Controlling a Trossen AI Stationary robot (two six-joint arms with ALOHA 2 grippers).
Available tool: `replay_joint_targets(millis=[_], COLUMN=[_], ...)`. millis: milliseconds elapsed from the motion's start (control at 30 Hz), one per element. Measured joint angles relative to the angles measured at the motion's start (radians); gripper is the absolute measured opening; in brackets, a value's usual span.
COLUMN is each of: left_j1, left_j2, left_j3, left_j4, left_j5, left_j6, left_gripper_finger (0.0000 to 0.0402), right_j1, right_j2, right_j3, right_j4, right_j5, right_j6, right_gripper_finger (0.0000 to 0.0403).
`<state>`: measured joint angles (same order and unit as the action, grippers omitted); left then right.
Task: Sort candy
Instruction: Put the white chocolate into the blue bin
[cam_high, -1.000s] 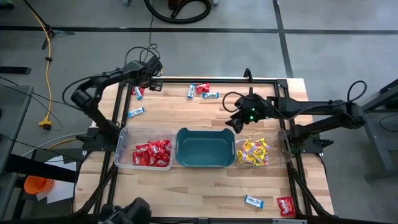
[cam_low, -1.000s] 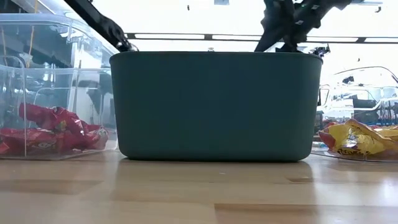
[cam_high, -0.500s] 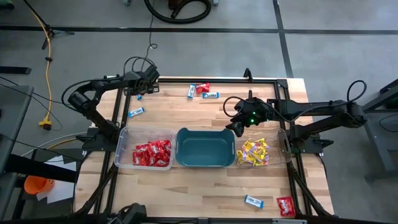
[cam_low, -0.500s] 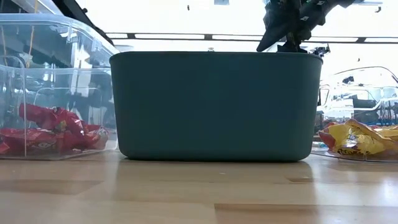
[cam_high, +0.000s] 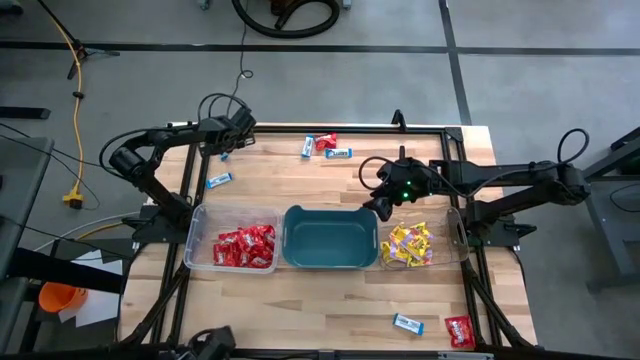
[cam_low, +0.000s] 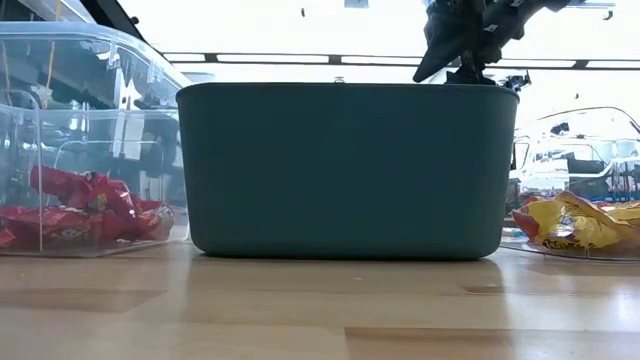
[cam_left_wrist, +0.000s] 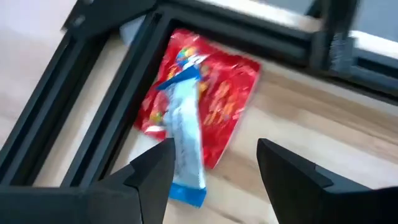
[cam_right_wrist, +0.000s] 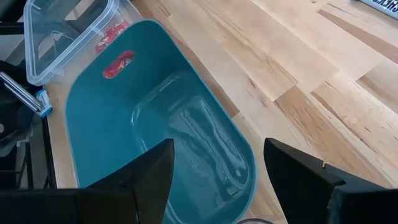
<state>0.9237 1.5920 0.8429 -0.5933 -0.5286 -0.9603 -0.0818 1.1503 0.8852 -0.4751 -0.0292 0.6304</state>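
My left gripper (cam_high: 224, 142) is open at the table's far left corner. In the left wrist view its fingers (cam_left_wrist: 214, 146) stand over a red packet (cam_left_wrist: 217, 106) with a blue-and-white packet (cam_left_wrist: 185, 134) lying across it, both beside the black frame rail. My right gripper (cam_high: 379, 199) is open and holds nothing above the far right corner of the teal tub (cam_high: 329, 238); the right wrist view (cam_right_wrist: 217, 146) looks down into the tub (cam_right_wrist: 155, 124). Red candy (cam_high: 244, 246) fills the left clear bin and yellow candy (cam_high: 408, 245) fills the right one.
Loose packets lie on the table: a blue-and-white one (cam_high: 218, 181) near the left edge, a red one (cam_high: 325, 141) with two blue-and-white ones (cam_high: 338, 153) at the far edge, and a blue-and-white one (cam_high: 407, 323) and a red one (cam_high: 459, 330) near the front right corner. The black frame rail (cam_left_wrist: 93, 130) runs close to my left fingers.
My left gripper has moved toward the table's left edge, to the far left corner, and come lower. My right gripper has held over the tub's far right corner.
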Motion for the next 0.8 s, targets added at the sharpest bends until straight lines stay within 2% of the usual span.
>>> replay_joint_targets(millis=[100, 233, 367, 800], left_j1=[-0.033, -0.102, -0.116, -0.064], left_j2=[-0.004, -0.009, -0.003, 0.112], left_j3=[0.000, 0.000, 0.000, 0.000], left_j4=[-0.078, -0.159, -0.126, -0.081], left_j5=[-0.008, -0.105, -0.188, -0.112], left_j6=[-0.125, -0.292, -0.278, -0.321], left_gripper_finger=[0.0207, 0.0204, 0.0204, 0.0204], right_j1=[0.000, 0.000, 0.000, 0.000], right_j2=[0.000, 0.000, 0.000, 0.001], right_j3=[0.000, 0.000, 0.000, 0.000], right_j4=[0.000, 0.000, -0.001, -0.022], right_j5=[0.004, 0.042, 0.046, 0.043], right_j6=[-0.001, -0.009, -0.012, -0.082], right_gripper_finger=[0.0243, 0.0243, 0.0243, 0.0243])
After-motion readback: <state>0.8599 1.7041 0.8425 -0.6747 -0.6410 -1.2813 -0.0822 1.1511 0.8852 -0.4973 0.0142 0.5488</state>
